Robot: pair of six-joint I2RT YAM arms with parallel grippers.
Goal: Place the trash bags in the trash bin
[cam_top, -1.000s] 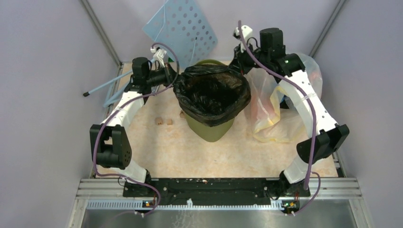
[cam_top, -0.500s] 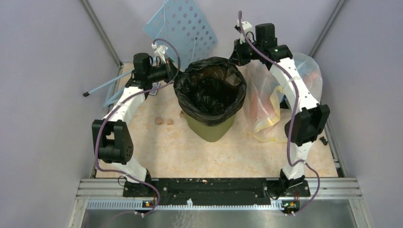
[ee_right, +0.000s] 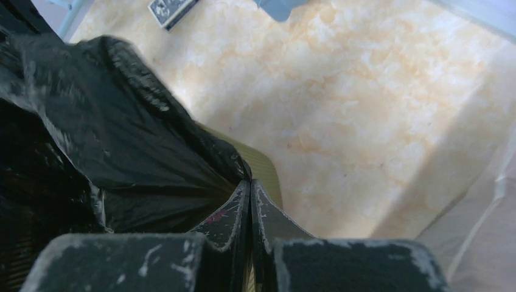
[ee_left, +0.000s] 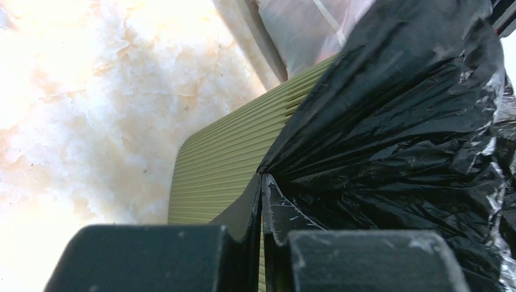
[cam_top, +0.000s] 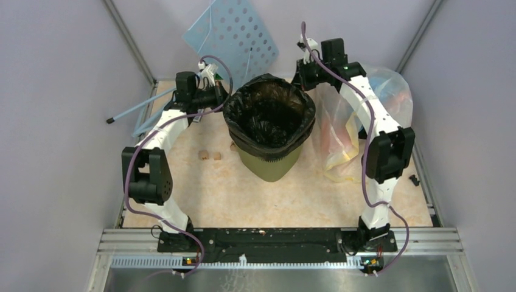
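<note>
The olive-green trash bin (cam_top: pixel 268 163) stands mid-table. The black trash bag (cam_top: pixel 269 118) hangs open inside it, its edge folded over the rim. My left gripper (cam_top: pixel 223 97) is shut on the bag's edge at the bin's left rim; in the left wrist view the fingertips (ee_left: pixel 262 182) pinch black plastic (ee_left: pixel 395 121) beside the ribbed green wall (ee_left: pixel 219 176). My right gripper (cam_top: pixel 302 78) is shut on the bag's edge at the far right corner; in the right wrist view its tips (ee_right: pixel 250 185) pinch the bag (ee_right: pixel 109 152) over the green rim (ee_right: pixel 264 173).
A clear bag of colourful rubbish (cam_top: pixel 353 128) lies right of the bin under my right arm. A pale blue perforated board (cam_top: pixel 234 36) leans at the back. A blue-handled rod (cam_top: pixel 137 109) lies at the left. Small brown bits (cam_top: pixel 209 155) lie left of the bin.
My right arm has swung back and left, pulling the bag's far right corner toward the back over the rim. My left gripper shifted slightly back and right. The bag sits tighter round the rim.
</note>
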